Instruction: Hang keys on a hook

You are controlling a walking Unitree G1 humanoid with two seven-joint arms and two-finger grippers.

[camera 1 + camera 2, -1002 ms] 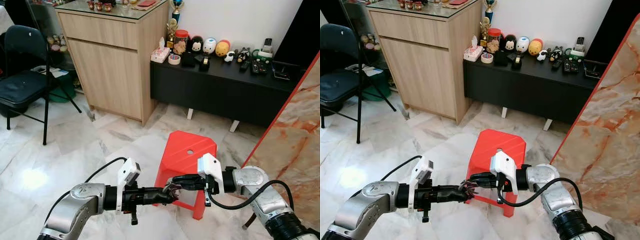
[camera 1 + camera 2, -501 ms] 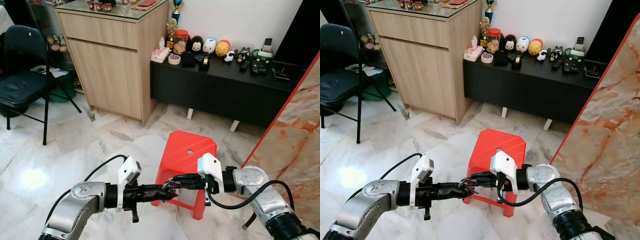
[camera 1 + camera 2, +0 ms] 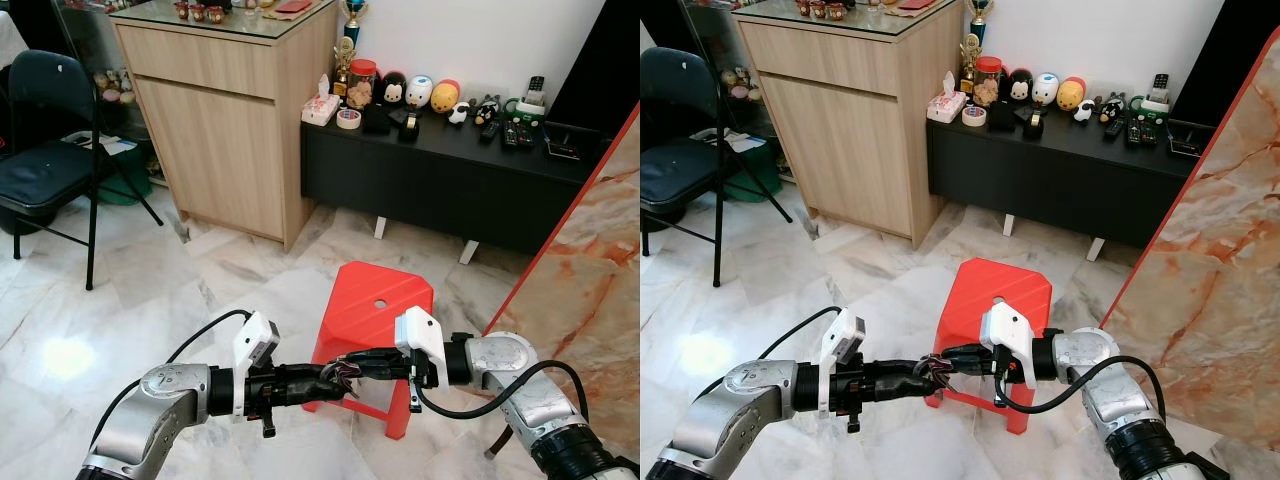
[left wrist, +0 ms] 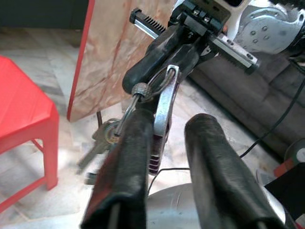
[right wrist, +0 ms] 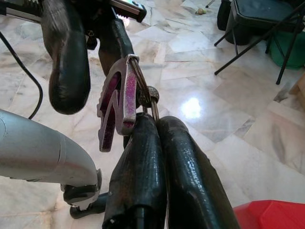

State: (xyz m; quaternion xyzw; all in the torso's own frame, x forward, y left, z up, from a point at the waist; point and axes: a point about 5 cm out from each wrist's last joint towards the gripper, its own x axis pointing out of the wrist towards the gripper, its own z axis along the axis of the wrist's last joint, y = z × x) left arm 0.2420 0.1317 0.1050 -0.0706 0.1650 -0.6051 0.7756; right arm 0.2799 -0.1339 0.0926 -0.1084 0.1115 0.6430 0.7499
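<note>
The right gripper's jaws pinch the keys above the red stool, the left gripper's spread around them, suggesting a handover; a hook must be found next.

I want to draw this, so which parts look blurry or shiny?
Left wrist view: the keys hanging below the black fingers look smeared, and the near fingers are soft. Right wrist view: a bright glare spot shines on the marble floor. Left eye view: the same kind of shiny patch sits by the left arm; the rest looks sharp.
</note>
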